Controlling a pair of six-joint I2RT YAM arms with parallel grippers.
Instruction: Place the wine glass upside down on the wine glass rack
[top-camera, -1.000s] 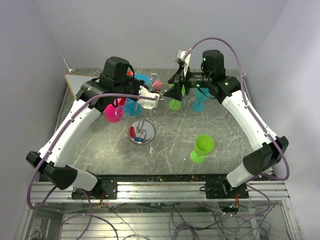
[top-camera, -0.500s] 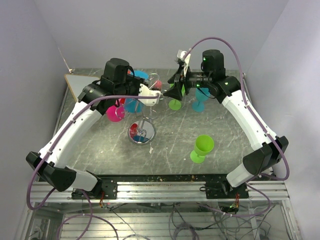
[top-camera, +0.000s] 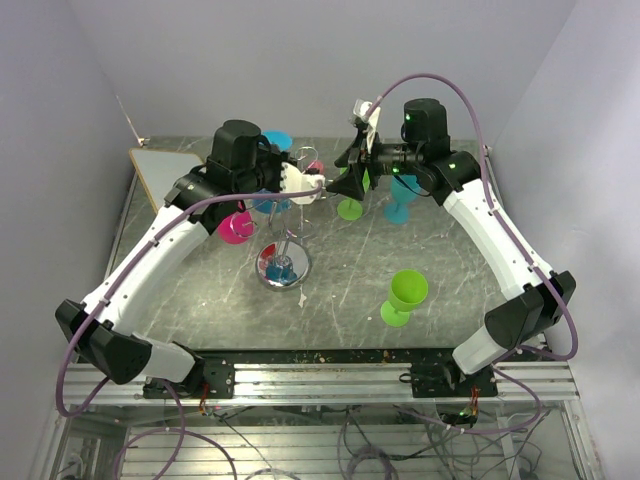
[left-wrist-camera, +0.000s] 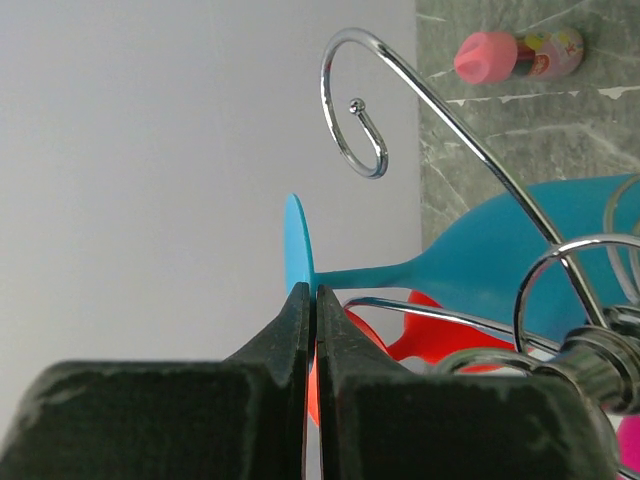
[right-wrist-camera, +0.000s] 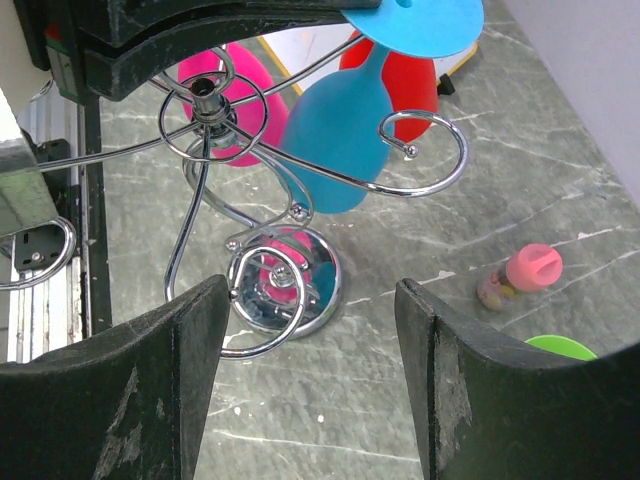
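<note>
Grey marbled table (top-camera: 340, 300) under pale walls: my left gripper (left-wrist-camera: 311, 300) is clenched on the foot rim of the blue wine glass (left-wrist-camera: 480, 255), which sits bowl-down among the curled arms of the wine glass rack (right-wrist-camera: 205, 110). My right gripper (right-wrist-camera: 310, 300) is spread wide, grasping nothing, near the rack.

Bright even light, faint shadows, near foreground blurred.
</note>
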